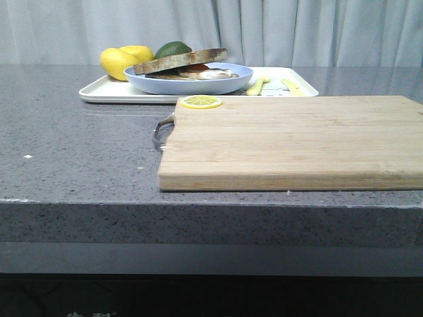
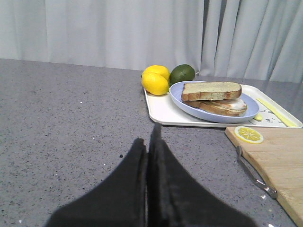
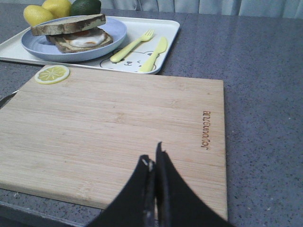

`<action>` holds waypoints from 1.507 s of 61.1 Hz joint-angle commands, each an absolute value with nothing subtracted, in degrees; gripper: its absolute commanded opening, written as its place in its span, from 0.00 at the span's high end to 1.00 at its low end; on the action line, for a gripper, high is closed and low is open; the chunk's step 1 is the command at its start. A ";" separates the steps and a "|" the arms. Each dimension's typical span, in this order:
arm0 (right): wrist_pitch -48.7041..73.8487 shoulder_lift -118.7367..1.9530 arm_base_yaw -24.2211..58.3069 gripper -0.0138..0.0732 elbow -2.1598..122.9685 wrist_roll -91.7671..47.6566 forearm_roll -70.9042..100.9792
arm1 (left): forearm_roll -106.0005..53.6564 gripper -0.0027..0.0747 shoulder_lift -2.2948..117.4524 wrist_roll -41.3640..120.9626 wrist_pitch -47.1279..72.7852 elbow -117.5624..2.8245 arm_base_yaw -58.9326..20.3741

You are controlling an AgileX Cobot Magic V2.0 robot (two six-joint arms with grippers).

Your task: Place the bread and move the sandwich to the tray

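Both tools are empty. The left gripper (image 2: 150, 142) has its black fingers pressed together over bare grey countertop (image 1: 79, 145), holding nothing. The right gripper (image 3: 154, 158) is likewise fully closed and empty, poised above the near part of the pale wooden cutting board (image 3: 118, 127).

The thick tan slice of bread with brown crust (image 2: 210, 90) already lies on top of the fried-egg sandwich (image 3: 78, 39), tilted slightly so one edge rides higher. The sandwich sits on the round pale blue plate (image 2: 182, 97), and the plate rests on the cream-white rectangular tray (image 1: 106, 92). Two yellow lemons (image 2: 155, 79) and a green avocado (image 2: 182, 73) stand at the tray's far corner; a yellow-green fork (image 3: 132, 45) and knife (image 3: 155, 54) lie on its other half. A lemon slice (image 1: 201, 102) rests on the board's far corner.

Judgement: both placement steps appear complete. If any correction is made, open the jaws before approaching, and square the top slice from above without sliding the plate.
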State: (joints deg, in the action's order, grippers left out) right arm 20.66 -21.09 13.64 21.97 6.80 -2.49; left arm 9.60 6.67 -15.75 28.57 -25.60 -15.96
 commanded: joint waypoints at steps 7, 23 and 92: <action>16.36 -21.44 13.34 0.91 23.43 6.75 -2.56 | 9.44 0.99 7.25 -16.46 23.99 -27.01 -15.86; 16.36 -21.44 13.34 0.91 23.43 6.75 -2.56 | 9.55 0.99 7.16 -16.06 22.83 -26.66 -15.86; 16.41 -21.44 13.34 0.91 23.43 6.75 -2.56 | -1.03 0.99 -1.55 -7.07 5.73 0.27 0.74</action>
